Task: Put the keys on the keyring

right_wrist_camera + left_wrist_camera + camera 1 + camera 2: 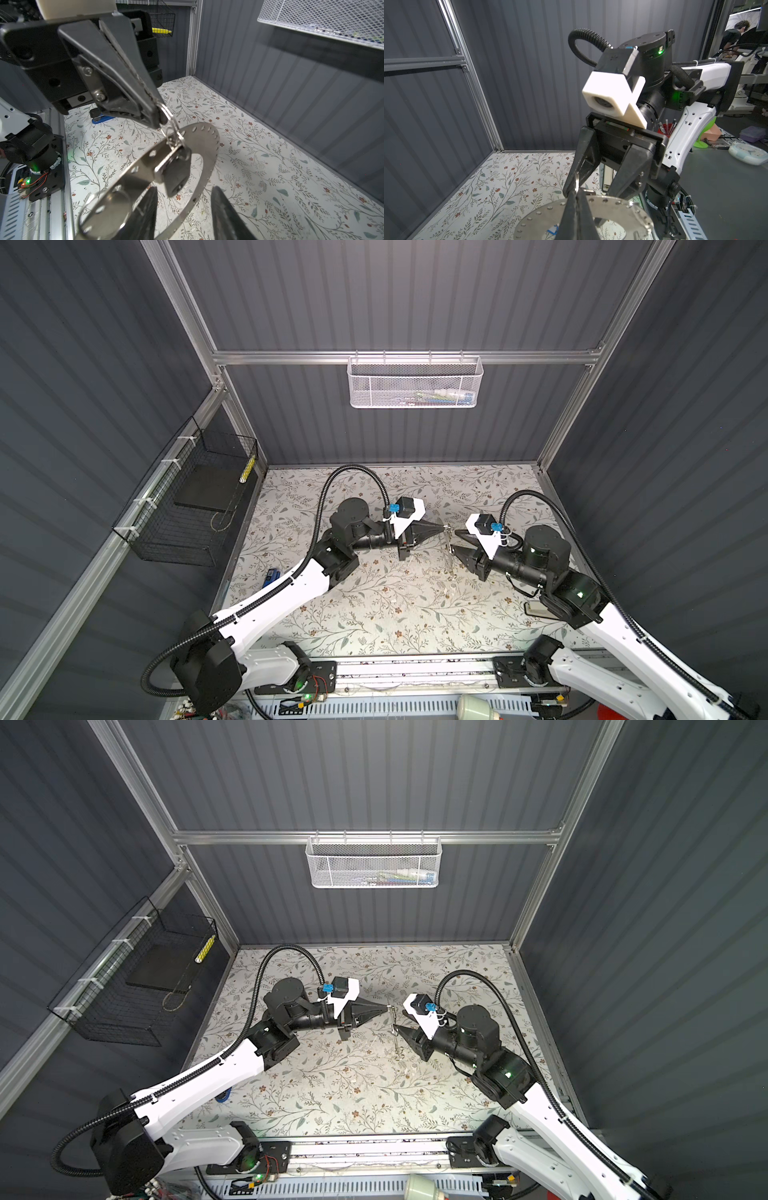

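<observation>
My left gripper (444, 527) (160, 122) is shut, pinching a small wire ring (166, 112) above the middle of the table. Below that ring hang a black oval key (176, 176) and the keyring (207, 135) (539, 214), a wide flat grey band with small holes. In both top views the keyring (395, 1031) shows edge-on as a thin line. My right gripper (454, 541) (185, 189) faces the left one, open, its fingertips both right at the band, on its right side. A blue-and-white tag (553, 229) shows through the keyring's hole, partly hidden.
A blue block (272, 576) lies on the floral mat by the left arm. A white mesh basket (415, 381) hangs on the back wall and a black wire basket (187, 506) on the left wall. Grey panels close in three sides.
</observation>
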Controlling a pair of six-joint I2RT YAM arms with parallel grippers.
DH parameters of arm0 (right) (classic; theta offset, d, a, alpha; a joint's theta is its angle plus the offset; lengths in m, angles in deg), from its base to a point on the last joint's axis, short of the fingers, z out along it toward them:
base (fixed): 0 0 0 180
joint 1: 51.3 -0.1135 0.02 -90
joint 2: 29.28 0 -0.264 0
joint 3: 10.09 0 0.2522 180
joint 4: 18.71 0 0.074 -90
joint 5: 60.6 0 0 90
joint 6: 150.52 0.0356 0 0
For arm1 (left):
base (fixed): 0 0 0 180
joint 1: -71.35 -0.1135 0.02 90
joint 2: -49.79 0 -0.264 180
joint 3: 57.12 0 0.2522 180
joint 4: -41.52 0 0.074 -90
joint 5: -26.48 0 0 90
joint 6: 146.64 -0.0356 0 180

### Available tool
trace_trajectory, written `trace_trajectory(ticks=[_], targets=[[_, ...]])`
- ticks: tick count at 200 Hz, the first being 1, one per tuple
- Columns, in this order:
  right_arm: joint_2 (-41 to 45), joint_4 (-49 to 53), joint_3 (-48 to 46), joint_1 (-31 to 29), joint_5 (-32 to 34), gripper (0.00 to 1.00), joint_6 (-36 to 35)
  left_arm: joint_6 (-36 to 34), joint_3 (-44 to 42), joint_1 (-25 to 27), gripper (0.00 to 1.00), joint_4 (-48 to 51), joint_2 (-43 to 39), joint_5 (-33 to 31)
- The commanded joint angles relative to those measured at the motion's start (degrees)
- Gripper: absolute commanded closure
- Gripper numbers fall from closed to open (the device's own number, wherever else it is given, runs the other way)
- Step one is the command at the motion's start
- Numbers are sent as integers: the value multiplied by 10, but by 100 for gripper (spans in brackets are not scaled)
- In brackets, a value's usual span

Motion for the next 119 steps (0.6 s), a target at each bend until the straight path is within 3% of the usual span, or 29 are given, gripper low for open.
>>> trace_trajectory(ticks=[1,45,119], targets=[[-4,-38,12,-3,8,58,20,26,0,0,100,-32,0,0],[-26,-47,27,-16,-14,59,10,37,2,0,100,-39,5,-9],[-2,-66,6,-23,45,79,0,54,22,0,100,-34,19,-20]])
